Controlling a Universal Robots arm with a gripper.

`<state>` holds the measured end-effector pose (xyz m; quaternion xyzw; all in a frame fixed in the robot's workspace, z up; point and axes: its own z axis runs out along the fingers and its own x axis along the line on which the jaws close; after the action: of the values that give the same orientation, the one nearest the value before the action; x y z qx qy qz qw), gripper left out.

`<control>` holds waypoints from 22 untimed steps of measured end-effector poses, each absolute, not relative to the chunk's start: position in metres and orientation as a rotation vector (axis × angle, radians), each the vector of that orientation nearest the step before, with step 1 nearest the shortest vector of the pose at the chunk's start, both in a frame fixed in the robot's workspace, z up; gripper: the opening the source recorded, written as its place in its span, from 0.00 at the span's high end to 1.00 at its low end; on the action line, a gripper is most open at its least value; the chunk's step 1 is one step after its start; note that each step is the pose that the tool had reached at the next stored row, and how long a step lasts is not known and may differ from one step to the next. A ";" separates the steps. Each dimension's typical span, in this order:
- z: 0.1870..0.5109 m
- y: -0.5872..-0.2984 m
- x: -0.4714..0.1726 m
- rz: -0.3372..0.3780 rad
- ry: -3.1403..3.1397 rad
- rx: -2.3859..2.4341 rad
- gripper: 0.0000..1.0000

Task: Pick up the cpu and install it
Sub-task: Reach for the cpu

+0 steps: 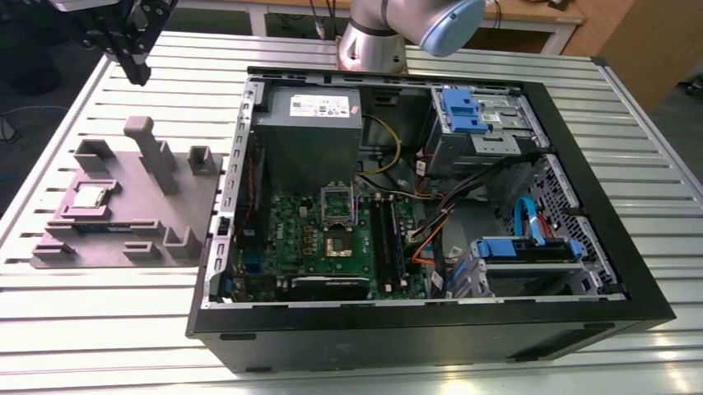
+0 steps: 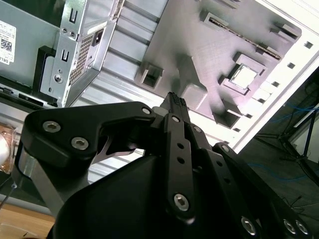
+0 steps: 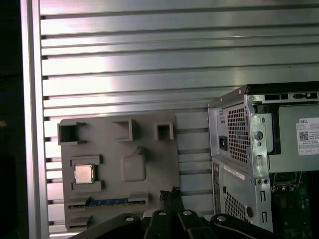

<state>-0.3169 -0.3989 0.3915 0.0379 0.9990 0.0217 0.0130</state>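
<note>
Cpu (image 1: 88, 197) in grey fixture (image 1: 143, 206) pocket, well apart from gripper (image 1: 140, 78); gripper clenched, w/ nothing held, above table (image 1: 110, 329).

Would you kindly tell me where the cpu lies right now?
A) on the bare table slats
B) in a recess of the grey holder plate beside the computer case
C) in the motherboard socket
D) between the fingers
B: the cpu sits in a recess of the grey holder plate, to the exterior view's left of the computer case.
</note>
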 end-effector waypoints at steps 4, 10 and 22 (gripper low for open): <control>0.391 -0.399 -0.318 0.068 3.113 0.118 0.90; 0.392 -0.399 -0.319 0.068 3.113 0.118 0.90; 0.392 -0.399 -0.323 0.068 3.113 0.118 0.90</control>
<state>-0.3228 -0.3989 0.3915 0.0379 0.9990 0.0217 0.0129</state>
